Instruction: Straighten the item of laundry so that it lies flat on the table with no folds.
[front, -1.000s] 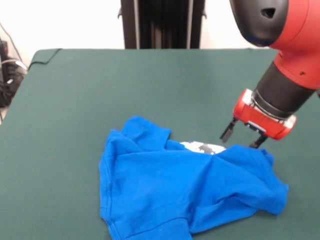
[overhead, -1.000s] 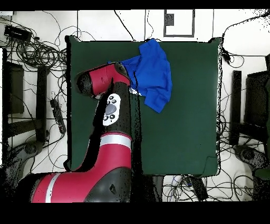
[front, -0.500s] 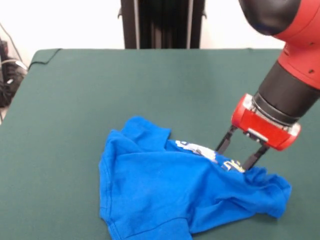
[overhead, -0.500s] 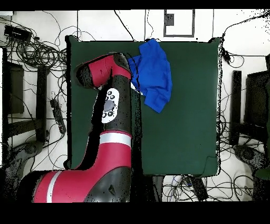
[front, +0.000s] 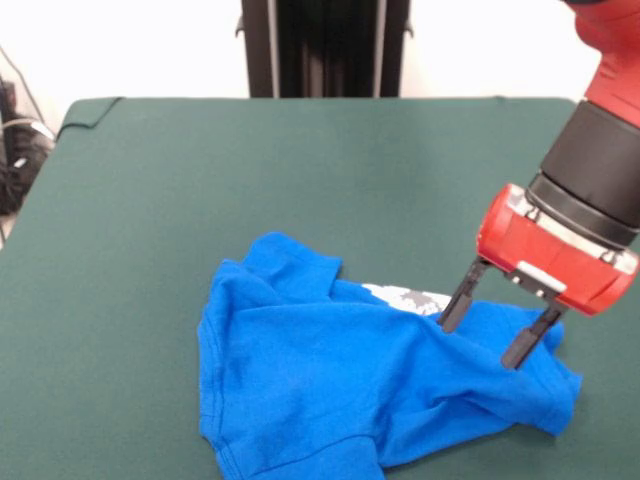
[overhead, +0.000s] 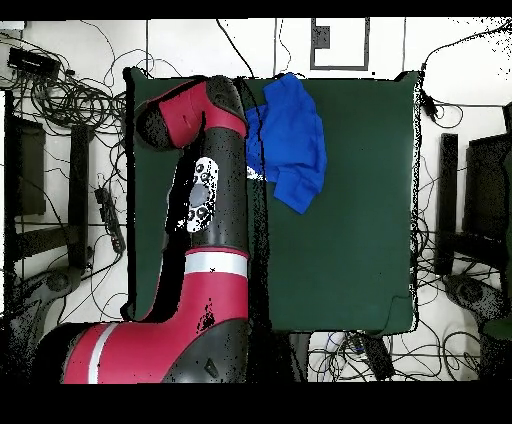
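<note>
The item of laundry (front: 350, 385), a bright blue T-shirt, lies crumpled on the table (front: 250, 180) near its front edge, with several folds and a sleeve bunched at its top left. A thin strip of white-grey print (front: 405, 296) shows at its upper edge. My gripper (front: 480, 346) hangs over the shirt's right end, open, its two black fingers (front: 455, 300) standing apart with their tips above the cloth. In the overhead view the shirt (overhead: 292, 135) sits by the table's top edge, and the red arm (overhead: 205, 170) hides the gripper.
Bare green table (overhead: 350, 250) stretches away from the shirt on most sides. The shirt reaches close to the table edge (overhead: 290, 78). Cables (overhead: 70, 95) and dark stands lie on the floor around the table.
My gripper has shifted right and higher, toward the table's front, staying open over the shirt's right end. The cloth there moved, and less of the print shows than half a second ago.
</note>
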